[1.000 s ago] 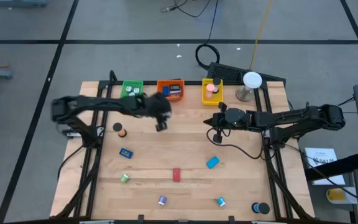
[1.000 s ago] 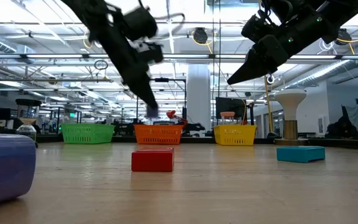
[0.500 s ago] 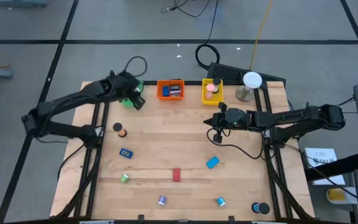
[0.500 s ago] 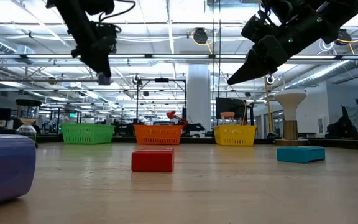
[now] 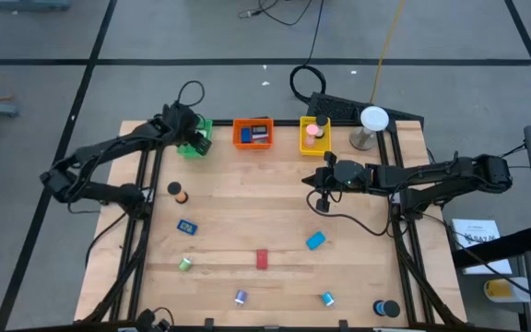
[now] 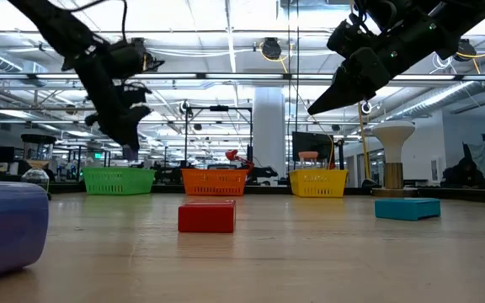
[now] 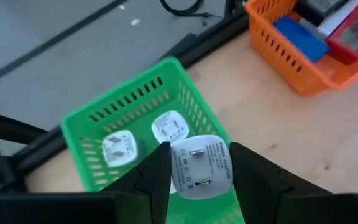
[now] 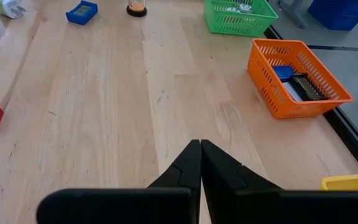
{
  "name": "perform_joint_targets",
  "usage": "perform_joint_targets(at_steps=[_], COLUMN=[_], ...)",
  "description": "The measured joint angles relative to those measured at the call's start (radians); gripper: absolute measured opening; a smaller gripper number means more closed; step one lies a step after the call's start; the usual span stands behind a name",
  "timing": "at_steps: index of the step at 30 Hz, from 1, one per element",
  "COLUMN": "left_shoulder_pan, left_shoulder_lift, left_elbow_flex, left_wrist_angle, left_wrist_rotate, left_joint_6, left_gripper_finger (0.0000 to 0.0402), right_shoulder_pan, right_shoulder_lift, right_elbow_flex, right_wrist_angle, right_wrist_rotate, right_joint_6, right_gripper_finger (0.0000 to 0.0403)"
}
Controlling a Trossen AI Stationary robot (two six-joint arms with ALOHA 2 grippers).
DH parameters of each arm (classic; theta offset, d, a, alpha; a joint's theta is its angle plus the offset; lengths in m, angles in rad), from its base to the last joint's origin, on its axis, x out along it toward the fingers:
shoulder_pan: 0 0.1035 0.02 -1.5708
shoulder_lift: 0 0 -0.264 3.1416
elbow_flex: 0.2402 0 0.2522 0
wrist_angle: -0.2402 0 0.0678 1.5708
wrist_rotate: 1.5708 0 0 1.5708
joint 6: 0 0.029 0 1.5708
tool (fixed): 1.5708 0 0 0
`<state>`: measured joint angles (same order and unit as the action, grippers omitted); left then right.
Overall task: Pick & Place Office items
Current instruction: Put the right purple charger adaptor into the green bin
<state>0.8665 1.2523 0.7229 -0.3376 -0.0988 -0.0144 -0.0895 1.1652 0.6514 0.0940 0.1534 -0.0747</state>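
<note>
My left gripper (image 7: 199, 186) is shut on a white plug adapter (image 7: 199, 167) and hangs over the green tray (image 7: 129, 118) at the table's far left; the high view shows this gripper (image 5: 197, 144) above that tray (image 5: 192, 127). Three more white adapters (image 7: 145, 138) lie in the tray. My right gripper (image 5: 320, 201) is shut and holds nothing, above the table's right middle. Loose office items lie on the wood: a blue block (image 5: 187, 226), a red block (image 5: 262, 259), a blue piece (image 5: 315, 241) and a green roll (image 5: 184, 264). My left gripper pinches the white adapter by its two opposite sides (image 7: 178, 171) between its two fingers (image 7: 156, 182). The fingers slant down from the near-left. The adapter is lifted clear above the green tray, its face with the two metal prongs (image 7: 197, 152) turned toward the wrist camera.
An orange tray (image 5: 253, 133) with a blue and a red piece, and a yellow tray (image 5: 313, 136), stand along the far edge, beside a white ball on a stand (image 5: 372, 120). Small pieces lie near the front edge: purple (image 5: 240, 297), blue (image 5: 326, 298), black (image 5: 387, 309).
My left gripper has swung from over the table in front of the orange tray toward the far left corner, rolling its wrist, and now hangs over the green tray. It stays shut on the white adapter. My right arm has kept still.
</note>
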Motion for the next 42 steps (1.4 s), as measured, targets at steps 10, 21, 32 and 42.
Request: perform_joint_targets(at_steps=[10,21,32,42], left_shoulder_pan=[0.014,0.015,0.023,0.014], left_shoulder_lift=[0.083,0.156,0.157,0.226], left_elbow_flex=[-0.027,-0.027,-0.027,-0.026], left_wrist_angle=[0.047,0.072,0.091,0.131], left_wrist_rotate=[0.071,0.015,-0.042,-0.026], left_joint_6=[0.034,0.042,0.020,-0.028], left_gripper_finger=[0.0145,0.0145,0.0145,0.0145], right_shoulder_pan=[0.000,0.000,0.000,0.000], right_shoulder_lift=[0.000,0.000,0.000,0.000], right_elbow_flex=[0.000,0.000,0.000,0.000], right_wrist_angle=[0.005,0.005,0.005,0.005], right_wrist_rotate=[0.001,0.001,0.001,0.000], right_joint_6=[0.000,0.000,0.000,0.000], right_gripper_finger=[0.0001,0.0001,0.0001,0.0001])
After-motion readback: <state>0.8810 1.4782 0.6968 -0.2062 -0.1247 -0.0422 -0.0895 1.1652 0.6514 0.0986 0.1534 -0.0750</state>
